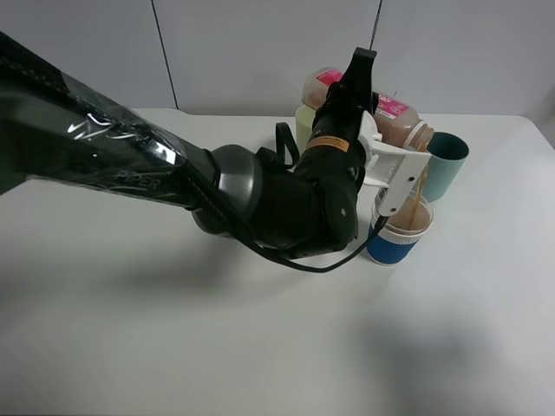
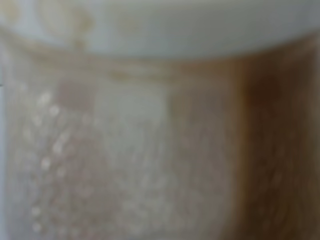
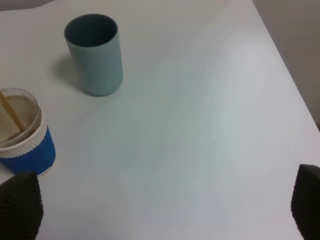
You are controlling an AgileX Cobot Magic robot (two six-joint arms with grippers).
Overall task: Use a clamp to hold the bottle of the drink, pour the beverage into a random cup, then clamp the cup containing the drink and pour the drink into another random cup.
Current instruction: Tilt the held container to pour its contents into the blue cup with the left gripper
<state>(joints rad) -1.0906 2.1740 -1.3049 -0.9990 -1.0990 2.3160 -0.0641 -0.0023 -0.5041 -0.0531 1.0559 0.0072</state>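
Bottle (image 1: 401, 124), clamped in left gripper (image 1: 390, 149), pours into blue cup (image 1: 396, 237).

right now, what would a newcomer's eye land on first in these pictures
The big black left arm dominates the exterior high view, reaching across the table and holding a tilted bottle of brown drink toward the back right. A thin brown stream runs from it into the blue-banded cup just below. A teal cup stands close behind that one.
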